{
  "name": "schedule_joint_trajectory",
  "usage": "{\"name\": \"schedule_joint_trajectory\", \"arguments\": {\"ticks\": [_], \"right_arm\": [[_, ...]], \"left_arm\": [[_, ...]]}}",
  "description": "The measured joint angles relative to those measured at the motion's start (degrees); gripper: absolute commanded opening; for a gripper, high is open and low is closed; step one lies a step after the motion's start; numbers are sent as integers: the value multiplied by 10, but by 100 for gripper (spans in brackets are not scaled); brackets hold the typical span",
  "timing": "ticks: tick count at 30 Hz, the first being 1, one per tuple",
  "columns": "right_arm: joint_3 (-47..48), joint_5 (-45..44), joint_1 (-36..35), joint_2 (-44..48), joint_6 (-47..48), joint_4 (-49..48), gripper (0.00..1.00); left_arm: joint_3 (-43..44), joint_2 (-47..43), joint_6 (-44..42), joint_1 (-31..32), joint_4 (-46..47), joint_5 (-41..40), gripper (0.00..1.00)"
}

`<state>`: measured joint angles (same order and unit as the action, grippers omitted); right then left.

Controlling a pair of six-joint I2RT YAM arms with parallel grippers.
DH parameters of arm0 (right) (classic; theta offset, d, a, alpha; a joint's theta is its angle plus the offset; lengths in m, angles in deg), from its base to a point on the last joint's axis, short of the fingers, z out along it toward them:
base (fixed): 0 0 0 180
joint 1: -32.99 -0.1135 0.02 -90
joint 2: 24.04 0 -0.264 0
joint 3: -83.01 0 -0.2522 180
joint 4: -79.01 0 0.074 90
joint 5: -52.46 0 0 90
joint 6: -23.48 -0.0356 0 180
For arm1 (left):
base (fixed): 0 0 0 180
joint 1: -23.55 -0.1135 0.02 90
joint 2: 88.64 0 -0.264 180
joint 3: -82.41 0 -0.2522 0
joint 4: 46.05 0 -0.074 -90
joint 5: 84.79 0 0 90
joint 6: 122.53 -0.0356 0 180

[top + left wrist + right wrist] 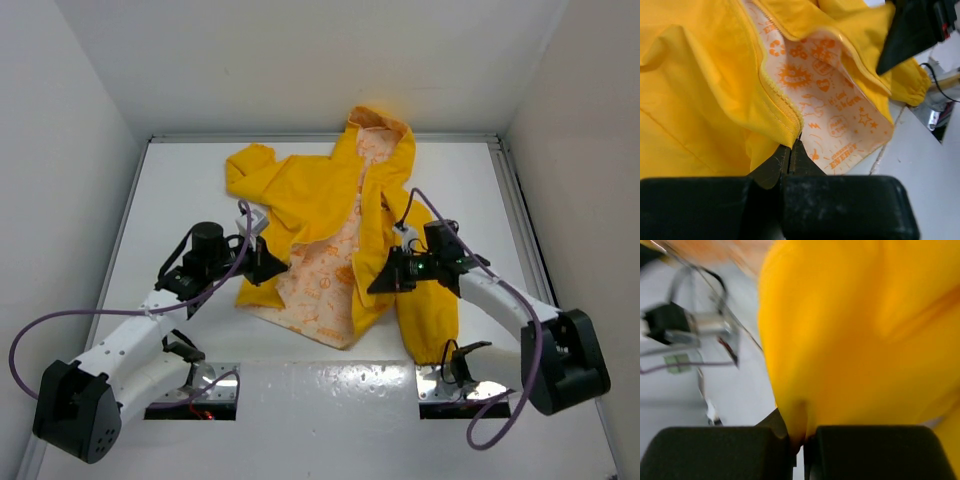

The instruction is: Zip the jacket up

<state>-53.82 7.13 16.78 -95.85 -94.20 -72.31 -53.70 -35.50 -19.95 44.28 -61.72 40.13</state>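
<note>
The yellow jacket (pixel 320 205) lies open on the white table, hood at the far side, its orange-printed white lining (pixel 330 270) facing up. My left gripper (pixel 282 266) is shut on the edge of the jacket's front panel on the left, above the hem, beside the zipper teeth (pixel 782 107); the pinch shows in the left wrist view (pixel 790 150). My right gripper (pixel 378 283) is shut on a fold of yellow fabric (pixel 850 340) at the edge of the front panel on the right, near the hem; its wrist view is blurred. The zipper slider is not visible.
The jacket's sleeve on the right hangs down toward the near edge beside my right arm. Two cut-outs with cables sit in the table front (pixel 195 395) (pixel 465 385). Grey walls enclose the table on three sides.
</note>
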Motion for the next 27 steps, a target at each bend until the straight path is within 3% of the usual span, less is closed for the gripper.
{"name": "schedule_joint_trajectory", "arguments": {"ticks": [4, 9, 19, 27], "right_arm": [[0, -11, -5, 59, -96, -118, 0], [0, -77, -40, 101, -97, -157, 0], [-34, -389, -96, 202, -11, 4, 0], [-98, -374, -98, 253, -54, 16, 0]], "left_arm": [[0, 3, 23, 8, 24, 45, 0], [0, 25, 59, 25, 62, 95, 0], [1, 37, 50, 29, 47, 55, 0], [1, 37, 40, 49, 40, 54, 0]]}}
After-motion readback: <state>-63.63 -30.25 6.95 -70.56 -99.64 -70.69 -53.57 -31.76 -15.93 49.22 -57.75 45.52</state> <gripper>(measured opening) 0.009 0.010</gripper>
